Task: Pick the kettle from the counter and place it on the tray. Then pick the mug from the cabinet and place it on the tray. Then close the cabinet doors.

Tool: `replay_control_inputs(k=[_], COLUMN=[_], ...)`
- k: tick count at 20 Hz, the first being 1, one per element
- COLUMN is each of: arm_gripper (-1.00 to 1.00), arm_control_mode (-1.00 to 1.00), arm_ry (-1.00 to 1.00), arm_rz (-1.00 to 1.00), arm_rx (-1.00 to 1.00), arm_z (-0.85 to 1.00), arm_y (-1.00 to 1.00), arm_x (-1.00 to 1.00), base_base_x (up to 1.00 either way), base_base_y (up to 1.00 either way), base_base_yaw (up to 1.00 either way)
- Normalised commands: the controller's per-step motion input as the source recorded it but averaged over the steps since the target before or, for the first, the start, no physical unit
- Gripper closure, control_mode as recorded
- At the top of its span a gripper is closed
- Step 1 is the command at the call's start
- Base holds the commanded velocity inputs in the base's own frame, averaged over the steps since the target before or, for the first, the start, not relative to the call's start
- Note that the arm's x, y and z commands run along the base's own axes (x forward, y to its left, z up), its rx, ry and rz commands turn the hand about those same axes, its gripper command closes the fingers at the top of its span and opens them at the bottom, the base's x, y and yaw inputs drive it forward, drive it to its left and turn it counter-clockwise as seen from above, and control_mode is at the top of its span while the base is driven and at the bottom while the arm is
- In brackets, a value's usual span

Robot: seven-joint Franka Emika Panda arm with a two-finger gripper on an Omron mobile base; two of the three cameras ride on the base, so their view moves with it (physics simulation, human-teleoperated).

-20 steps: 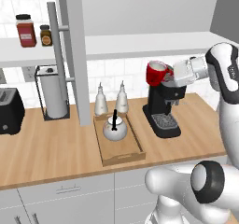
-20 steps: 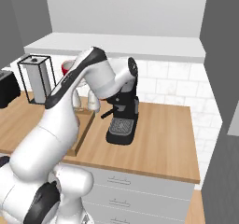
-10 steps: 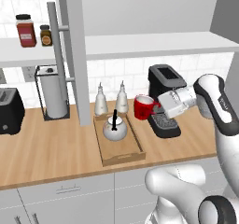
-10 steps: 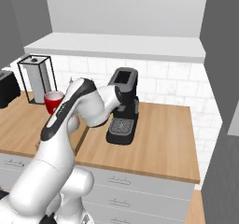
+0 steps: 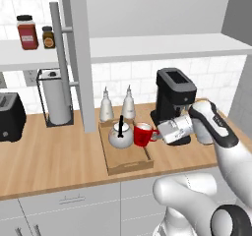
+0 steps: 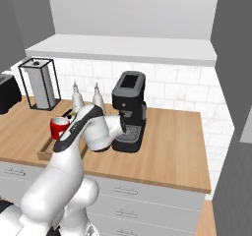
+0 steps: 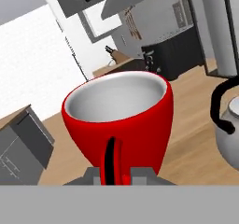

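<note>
My gripper [image 5: 156,133] is shut on the handle of the red mug [image 5: 142,134], holding it upright. The mug sits low over the right part of the wooden tray [image 5: 129,167], just right of the silvery kettle [image 5: 120,136] that stands in the tray. Whether the mug touches the tray floor I cannot tell. In the hand view the mug [image 7: 119,118] is close in front of my gripper [image 7: 119,174], with the kettle [image 7: 228,132] at the right edge. A cabinet door [image 5: 78,58] with a silver bar handle stands open above the counter [image 5: 49,161]. The cabinet shelf [image 5: 157,45] is white.
A black coffee machine [image 5: 174,95] stands right behind the arm. Two pale bottles [image 5: 106,107] are behind the tray. A paper-towel holder [image 5: 56,100] and a black toaster [image 5: 10,117] stand at the left. Two jars [image 5: 27,32] sit on the shelf.
The arm has brought the red mug down and to the left, from beside the coffee machine's top to just right of the kettle over the tray. The grip stayed shut.
</note>
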Motion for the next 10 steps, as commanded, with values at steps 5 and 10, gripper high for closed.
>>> replay_control_inputs(k=[5,10], arm_gripper=[1.0,1.0], arm_control_mode=[-1.0,-1.0], arm_ry=[0.08,-0.02], arm_rz=[0.14,0.05], arm_rx=[0.0,0.05], arm_z=[-0.67,-0.11], arm_y=[0.13,0.02], arm_x=[0.0,0.15], base_base_x=[0.0,0.0], base_base_y=[0.0,0.0], base_base_yaw=[0.0,0.0])
